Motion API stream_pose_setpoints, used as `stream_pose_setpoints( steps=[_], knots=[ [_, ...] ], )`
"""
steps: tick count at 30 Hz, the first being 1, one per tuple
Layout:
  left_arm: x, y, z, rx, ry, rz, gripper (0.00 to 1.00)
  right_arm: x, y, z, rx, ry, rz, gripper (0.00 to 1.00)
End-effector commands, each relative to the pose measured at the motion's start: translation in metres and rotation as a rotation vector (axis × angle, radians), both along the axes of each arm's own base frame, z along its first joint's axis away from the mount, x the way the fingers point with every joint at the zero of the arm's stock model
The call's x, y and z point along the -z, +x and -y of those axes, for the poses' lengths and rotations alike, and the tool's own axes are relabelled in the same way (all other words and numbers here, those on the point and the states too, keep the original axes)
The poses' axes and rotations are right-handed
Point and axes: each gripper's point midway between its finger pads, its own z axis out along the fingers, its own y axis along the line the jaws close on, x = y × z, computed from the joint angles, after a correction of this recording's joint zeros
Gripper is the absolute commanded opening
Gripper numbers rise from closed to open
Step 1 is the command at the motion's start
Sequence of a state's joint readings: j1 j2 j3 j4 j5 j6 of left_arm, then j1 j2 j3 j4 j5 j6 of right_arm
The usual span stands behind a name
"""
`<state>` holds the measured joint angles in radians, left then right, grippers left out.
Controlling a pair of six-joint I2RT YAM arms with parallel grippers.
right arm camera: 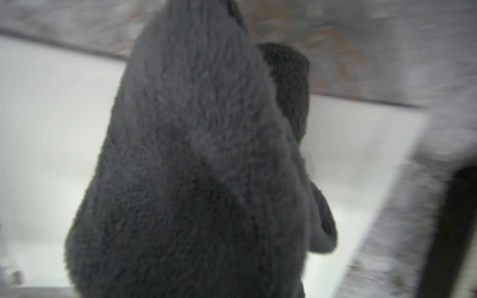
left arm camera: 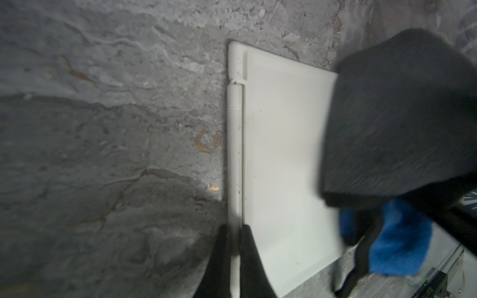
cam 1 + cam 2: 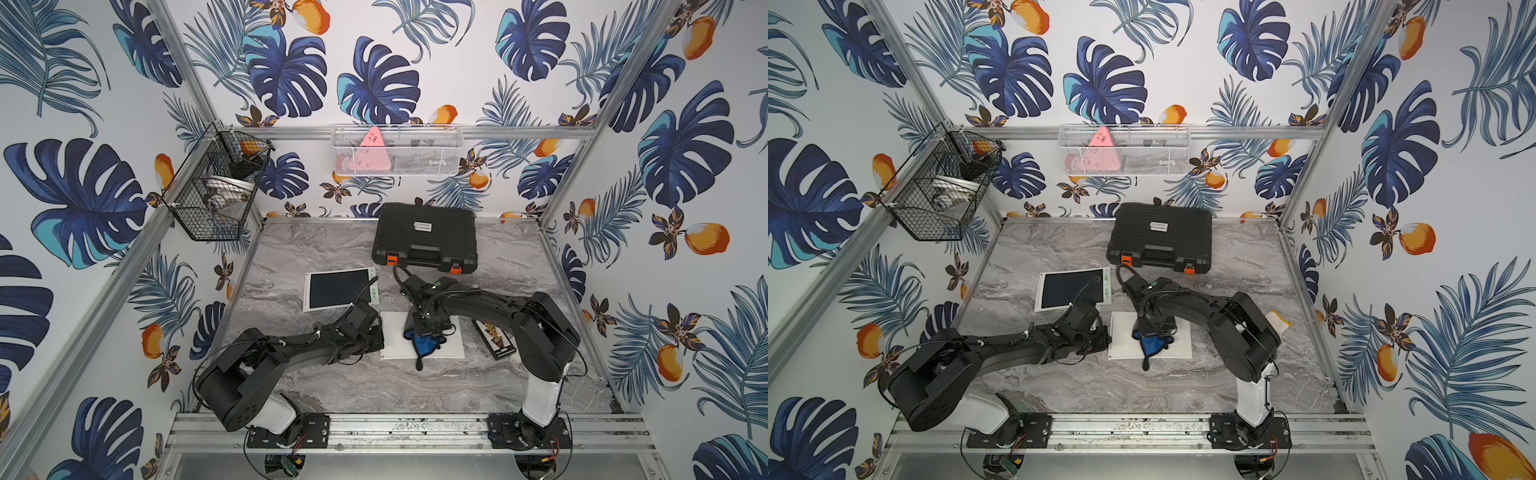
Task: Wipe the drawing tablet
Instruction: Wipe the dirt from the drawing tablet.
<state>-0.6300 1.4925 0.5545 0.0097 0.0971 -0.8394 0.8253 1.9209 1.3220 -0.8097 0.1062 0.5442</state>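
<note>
The drawing tablet [image 3: 395, 332] [image 3: 1179, 345] is a white slab lying flat on the marble table, mid-front in both top views. A white stylus [image 2: 235, 144] sits along its edge. My left gripper [image 2: 235, 247] [image 3: 379, 332] is shut on that edge, one finger on each side of the stylus. My right gripper [image 3: 424, 328] points down over the tablet's middle, shut on a grey and blue cloth [image 3: 424, 345] [image 3: 1152, 344] [image 2: 402, 232] that rests on the slab. The right wrist view is filled by the cloth [image 1: 201, 167], which hides the fingers; the white tablet [image 1: 51, 129] shows behind it.
A second tablet with a dark screen [image 3: 336, 289] lies left of centre, behind my left arm. A shut black tool case [image 3: 424, 239] stands at the back. A black strip of small parts [image 3: 496, 338] lies under my right arm. Wire baskets [image 3: 216, 187] [image 3: 397, 151] hang on the walls.
</note>
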Motion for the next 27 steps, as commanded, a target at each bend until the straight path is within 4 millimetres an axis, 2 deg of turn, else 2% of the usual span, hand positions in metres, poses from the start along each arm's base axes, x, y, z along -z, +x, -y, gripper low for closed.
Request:
stream_pose_setpoints(
  steps=[1,3,6,9,11,17,23,27],
  knots=[
    [0.046,-0.103,-0.091,-0.028,0.392,-0.417,0.01,0.009,-0.005,-0.012,0.063,0.040,-0.031,0.00],
    [0.044,-0.104,-0.095,-0.032,0.405,-0.415,0.01,0.010,-0.003,0.005,0.070,-0.005,-0.022,0.00],
    [0.039,-0.106,-0.099,-0.039,0.424,-0.412,0.02,0.005,0.002,0.049,0.154,-0.037,-0.019,0.00],
    [0.037,-0.108,-0.102,-0.049,0.434,-0.417,0.02,-0.001,-0.002,0.093,0.272,-0.026,-0.028,0.00],
    [0.035,-0.108,-0.104,-0.063,0.442,-0.426,0.02,-0.009,-0.005,0.111,0.318,-0.026,-0.014,0.00],
    [0.033,-0.109,-0.106,-0.081,0.449,-0.428,0.03,-0.031,-0.011,0.126,0.383,-0.008,0.036,0.00],
    [0.033,-0.113,-0.110,-0.068,0.469,-0.442,0.02,-0.032,-0.026,0.144,0.441,-0.052,0.039,0.00],
    [0.032,-0.115,-0.110,-0.062,0.471,-0.451,0.02,-0.034,-0.029,0.142,0.402,-0.067,0.054,0.00]
  ],
)
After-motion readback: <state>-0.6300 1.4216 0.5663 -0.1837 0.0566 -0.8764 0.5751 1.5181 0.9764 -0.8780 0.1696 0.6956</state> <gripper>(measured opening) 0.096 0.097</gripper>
